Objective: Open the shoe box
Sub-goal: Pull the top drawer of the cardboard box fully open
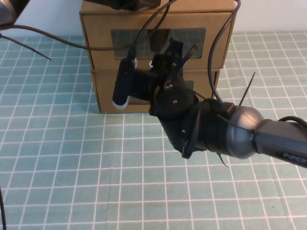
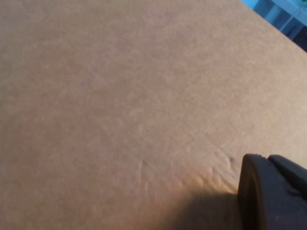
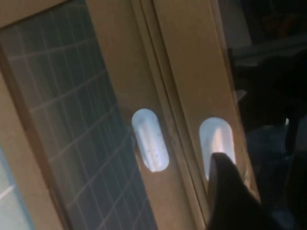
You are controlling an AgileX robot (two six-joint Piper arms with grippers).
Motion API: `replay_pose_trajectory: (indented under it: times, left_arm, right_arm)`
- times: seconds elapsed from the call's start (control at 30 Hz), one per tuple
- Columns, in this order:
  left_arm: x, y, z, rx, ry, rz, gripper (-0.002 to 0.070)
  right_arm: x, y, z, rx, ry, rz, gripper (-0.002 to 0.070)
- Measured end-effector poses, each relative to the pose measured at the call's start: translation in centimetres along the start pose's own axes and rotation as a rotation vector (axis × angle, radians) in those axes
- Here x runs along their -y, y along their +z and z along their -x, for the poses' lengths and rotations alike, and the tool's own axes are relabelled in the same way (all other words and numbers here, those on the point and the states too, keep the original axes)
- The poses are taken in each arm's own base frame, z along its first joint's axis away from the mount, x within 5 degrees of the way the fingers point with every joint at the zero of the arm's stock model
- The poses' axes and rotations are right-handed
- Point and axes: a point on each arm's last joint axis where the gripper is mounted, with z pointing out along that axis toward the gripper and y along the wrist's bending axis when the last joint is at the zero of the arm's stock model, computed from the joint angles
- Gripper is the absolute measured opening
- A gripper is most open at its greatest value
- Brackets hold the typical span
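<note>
The right gripper (image 1: 182, 49), fingers parted, sits mid-frame at the front of the brown cardboard shoe box (image 1: 103, 43), near its oval finger holes (image 3: 150, 140). Its glossy grey arm (image 1: 240, 129) reads "PiPER" at lower right. The left gripper (image 2: 271, 196) rests on the box's top, upper centre; whether it is open or closed cannot be told. A green checked mat (image 1: 57, 143) lies beneath.

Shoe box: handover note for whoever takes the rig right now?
Left hand: at the back, over the top of the shoe box, close to the cardboard.
Right hand: open and holding nothing, up against the box's front face by the window.
Box: stands on the green checked mat. The right wrist view shows two oval holes on either side of a seam, and one fingertip sits at one oval hole.
Done: the approach only; the front looks closed.
Left: get a hold at the holes and open the box.
</note>
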Motion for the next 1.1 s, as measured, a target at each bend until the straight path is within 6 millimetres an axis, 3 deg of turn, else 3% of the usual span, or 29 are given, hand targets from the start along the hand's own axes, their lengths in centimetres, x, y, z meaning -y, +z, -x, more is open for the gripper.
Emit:
replay_pose_trajectory:
  times: [0.33, 0.4, 0.47, 0.57, 0.9, 1.1]
  left_arm:
    - [0.0, 0.0, 0.0, -0.001, -0.002, -0.001, -0.0005]
    - [0.0, 0.0, 0.0, -0.001, -0.002, -0.001, -0.0005]
    - [0.0, 0.0, 0.0, -0.001, -0.002, -0.001, -0.0005]
    - [0.0, 0.0, 0.0, -0.005, 0.001, 0.001, -0.0005]
    - [0.1, 0.0, -0.2, -0.026, -0.001, -0.018, -0.0005]
    - [-0.3, 0.1, -0.4, -0.036, -0.031, -0.010, -0.0005]
  right_arm:
    - [-1.0, 3.1, -0.2, -0.032, -0.001, -0.018, 0.0246]
    - [-0.9, 3.6, -0.2, -0.040, -0.005, -0.033, 0.0202]
    - [-1.1, 3.9, -0.4, -0.050, -0.010, -0.039, 0.0099]
    - [-1.2, 3.9, -0.3, -0.059, -0.002, -0.039, 0.0032]
    - [-2.6, 2.2, 0.8, -0.126, -0.009, -0.087, 0.0015]
    - [-3.8, -1.2, 1.6, -0.133, 0.014, -0.059, 0.0015]
